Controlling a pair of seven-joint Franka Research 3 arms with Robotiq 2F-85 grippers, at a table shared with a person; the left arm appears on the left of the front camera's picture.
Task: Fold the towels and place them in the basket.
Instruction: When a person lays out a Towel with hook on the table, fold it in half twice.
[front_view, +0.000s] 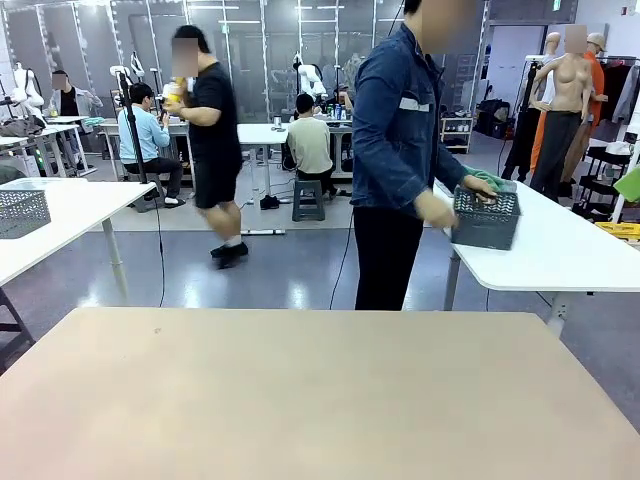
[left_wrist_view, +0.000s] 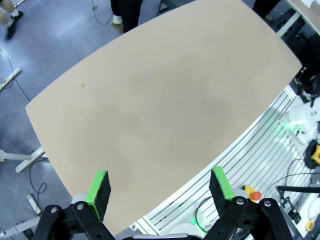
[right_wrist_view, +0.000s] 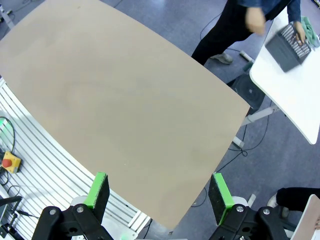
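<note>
Basket (front_view: 486, 218): sits at 2 o'clock on side table (front_view: 570, 255), person's hand (front_view: 480, 186) on it, green towel (front_view: 505, 184) touching rim. Left gripper (left_wrist_view: 159, 176), right gripper (right_wrist_view: 158, 179): gape wide, hold nothing. Folding and placing apparently all left to do.

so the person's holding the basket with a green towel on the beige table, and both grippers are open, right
Not quite: the basket sits on the white side table, not the beige table, as the front view shows. The person does hold it, with the green towel at its top, and the left gripper and right gripper are open.
</note>
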